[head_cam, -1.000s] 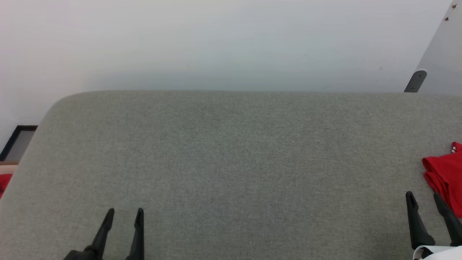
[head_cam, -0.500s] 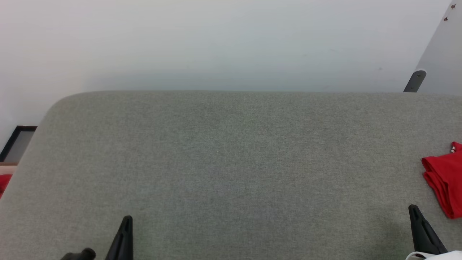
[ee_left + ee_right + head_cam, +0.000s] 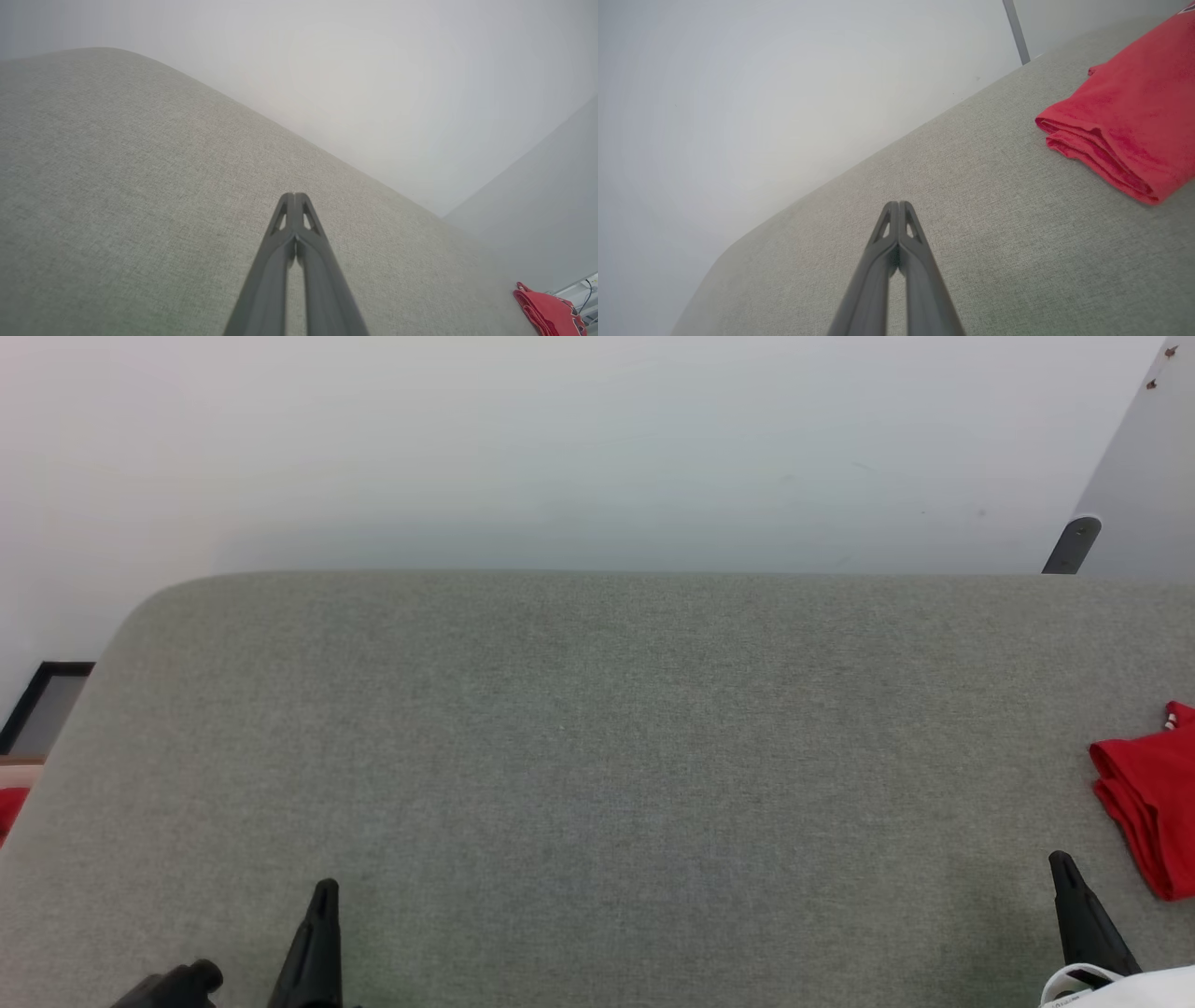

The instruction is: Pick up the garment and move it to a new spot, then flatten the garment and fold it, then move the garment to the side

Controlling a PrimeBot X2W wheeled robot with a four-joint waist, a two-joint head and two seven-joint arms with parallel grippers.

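Now that L gripper (image 3: 324, 889) & R gripper (image 3: 1059, 859) have both closed up empty, w/ garment (image 3: 1146, 798) folded at far right of table (image 3: 597, 737), task looks done.

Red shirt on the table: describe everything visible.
The red shirt is folded into a compact stack, layered edges showing along one side. Soft knit look, plain red, a speck of white trim at its far corner. It lies flat on the grey table, far to the robot's right. Only the table touches it.
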